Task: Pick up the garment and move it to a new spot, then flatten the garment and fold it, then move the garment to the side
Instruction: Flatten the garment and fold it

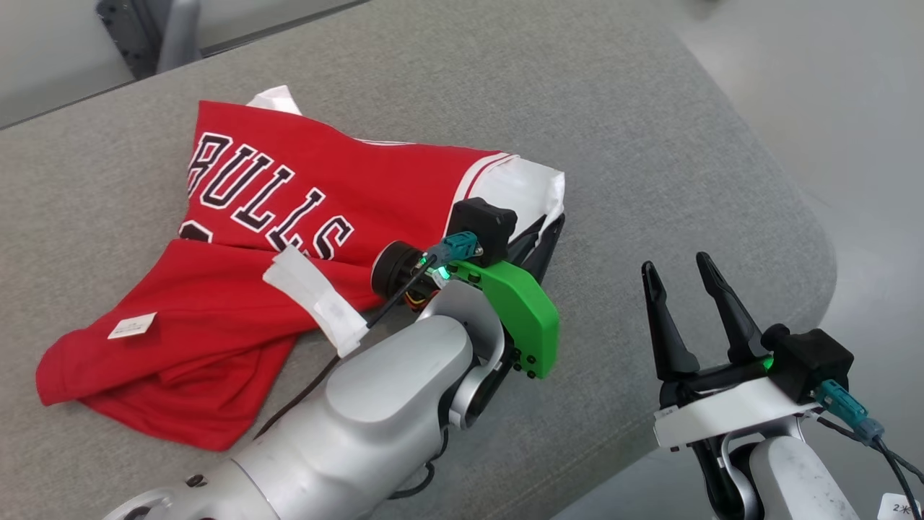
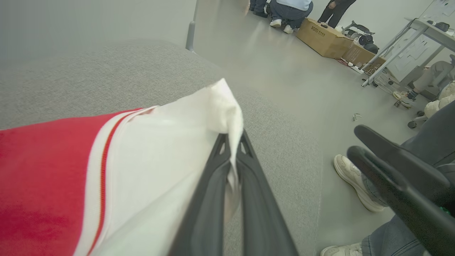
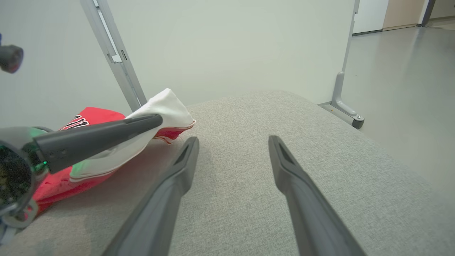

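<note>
Item 1 — left forearm (image 1: 375,404): pale silver, lowest in your head view, with a green bracket (image 1: 523,310) at its wrist.

Item 2, left gripper (image 2: 233,138): your two dark fingers are pressed together and pinch the white corner (image 2: 213,106) of the garment (image 1: 289,195) at their tips.

Item 3, garment: a red jersey with black-and-white lettering. It lies crumpled on the grey cushion (image 1: 650,130) and spreads away to the left of your left gripper. A white label (image 1: 132,326) sits on its far left fold.

Item 4 — right gripper (image 1: 676,263): it is to the right of your left gripper and apart from the cloth. Its jaws are spread wide with nothing between them, over bare cushion.

Item 5, beyond the left fingertips: floor, a cardboard box (image 2: 323,37), and a person's pale shoe (image 2: 352,177) off to the right.
</note>
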